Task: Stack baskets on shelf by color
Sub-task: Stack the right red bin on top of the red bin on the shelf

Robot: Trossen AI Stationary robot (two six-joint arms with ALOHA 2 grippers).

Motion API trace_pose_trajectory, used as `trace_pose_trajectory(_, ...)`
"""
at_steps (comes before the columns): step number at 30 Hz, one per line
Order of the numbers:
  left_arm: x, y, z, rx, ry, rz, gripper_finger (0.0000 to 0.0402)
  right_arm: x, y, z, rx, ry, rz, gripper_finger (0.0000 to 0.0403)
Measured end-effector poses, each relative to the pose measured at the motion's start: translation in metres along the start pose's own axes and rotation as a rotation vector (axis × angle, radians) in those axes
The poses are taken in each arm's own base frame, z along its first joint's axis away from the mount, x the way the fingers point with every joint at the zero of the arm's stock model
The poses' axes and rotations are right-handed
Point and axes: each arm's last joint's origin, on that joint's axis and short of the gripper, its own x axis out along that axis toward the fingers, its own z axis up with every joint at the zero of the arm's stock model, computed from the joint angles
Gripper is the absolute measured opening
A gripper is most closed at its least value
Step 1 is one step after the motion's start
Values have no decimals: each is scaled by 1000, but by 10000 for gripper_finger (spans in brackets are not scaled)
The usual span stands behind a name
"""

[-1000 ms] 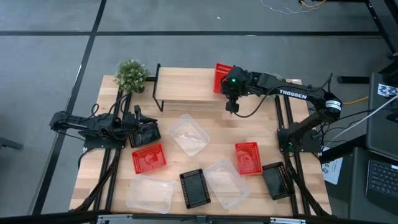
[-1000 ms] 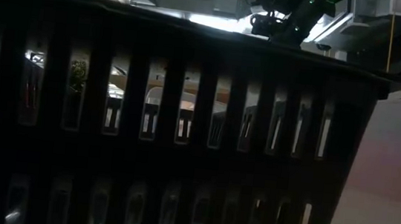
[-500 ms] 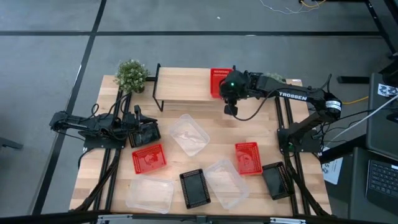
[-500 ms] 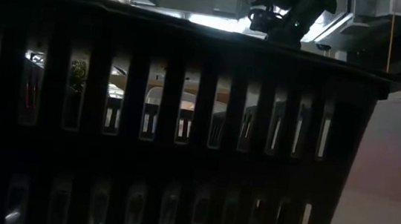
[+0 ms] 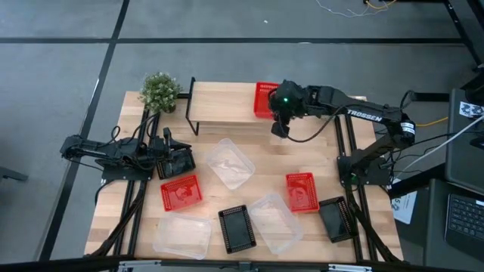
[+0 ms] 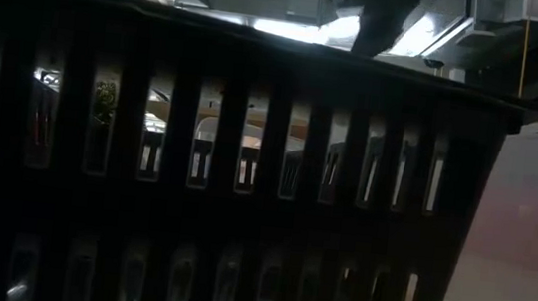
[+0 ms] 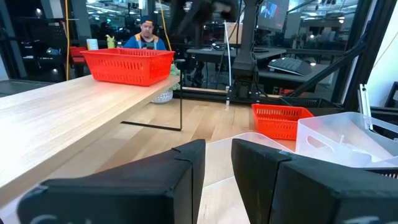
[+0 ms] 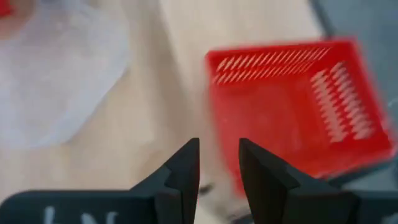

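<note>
on the right end of the shelf [image 5: 223, 103] you have one red basket [image 5: 265, 99], with the right gripper [image 5: 278, 128] just beside it, fingers narrow and holding nothing. your left gripper [image 5: 180, 161] waits at the table's left edge, fingers nearly closed, empty. other red, black and clear baskets lie scattered across the table [image 5: 265, 162].

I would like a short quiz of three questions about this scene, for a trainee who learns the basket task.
1. True or false: one red basket stands on the shelf.
2. Which gripper is nearest that basket? A) left gripper B) right gripper
3. How many black baskets lie on the table in the high view, apart from any at the left gripper?

Key: 1 true. 2 B. 3 two: one black basket, another black basket.
</note>
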Motion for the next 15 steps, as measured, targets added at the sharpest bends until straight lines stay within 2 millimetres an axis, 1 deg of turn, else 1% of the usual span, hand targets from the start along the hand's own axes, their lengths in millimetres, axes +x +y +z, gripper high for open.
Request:
trace_pose_trajectory(4, 0, 0, 0, 0, 0, 0, 72, -19, 16, -15, 93, 210, 175, 110)
trace_pose_trajectory(6, 0, 0, 0, 0, 0, 0, 72, -25, 29, -26, 126, 342, 291, 110)
trace_pose_trajectory(8, 0, 0, 0, 0, 0, 0, 72, -30, 45, -36, 117, 456, 363, 110)
trace_pose_trajectory(11, 0, 0, 0, 0, 0, 0, 72, -29, 74, -49, 70, 540, 411, 110)
trace_pose_trajectory(15, 0, 0, 0, 0, 0, 0, 72, -25, 112, -72, 29, 634, 424, 110)
